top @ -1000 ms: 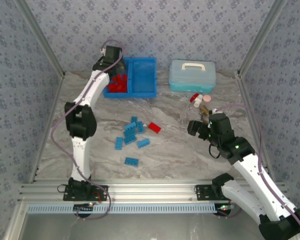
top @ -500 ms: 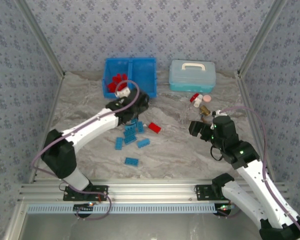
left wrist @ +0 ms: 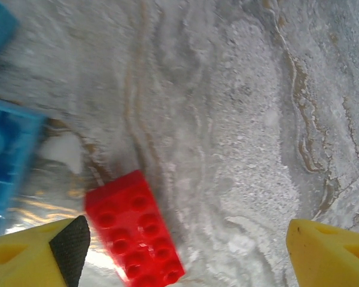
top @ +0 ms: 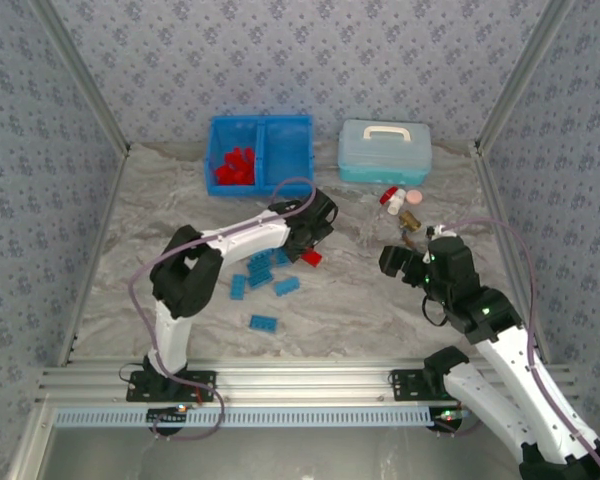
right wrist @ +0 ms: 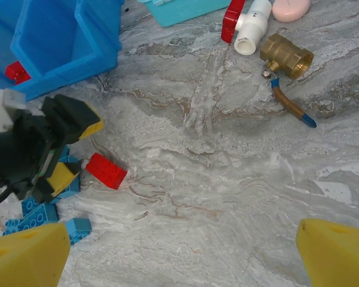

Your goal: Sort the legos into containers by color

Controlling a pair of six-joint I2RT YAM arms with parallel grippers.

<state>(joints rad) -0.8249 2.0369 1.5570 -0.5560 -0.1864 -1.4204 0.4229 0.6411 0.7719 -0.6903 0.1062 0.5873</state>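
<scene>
While the left gripper [left wrist: 182, 254] hangs low over the marble table [left wrist: 239, 119], its wrist view puts its yellow fingertips [left wrist: 30, 251] in the lower left and lower right corners, well apart and clamped on nothing. One red lego [left wrist: 134, 233] lies studs-up on the table between them, close to the lower-left finger; contact cannot be told. A blue lego [left wrist: 6, 161] cuts in at the left edge.

Right gripper [right wrist: 179, 257]: fingers spread wide in the lower corners of its wrist view, with bare table between them. A brass valve [right wrist: 286, 57] lies in the upper right.

Top view: the loose blue legos [top: 260, 268] are clustered at centre, just left of the red lego. The blue bin [top: 288, 160] sits at upper centre with red legos [top: 233, 167] piled in its left compartment. A pale blue case [top: 384, 150] stands to the bin's right.
</scene>
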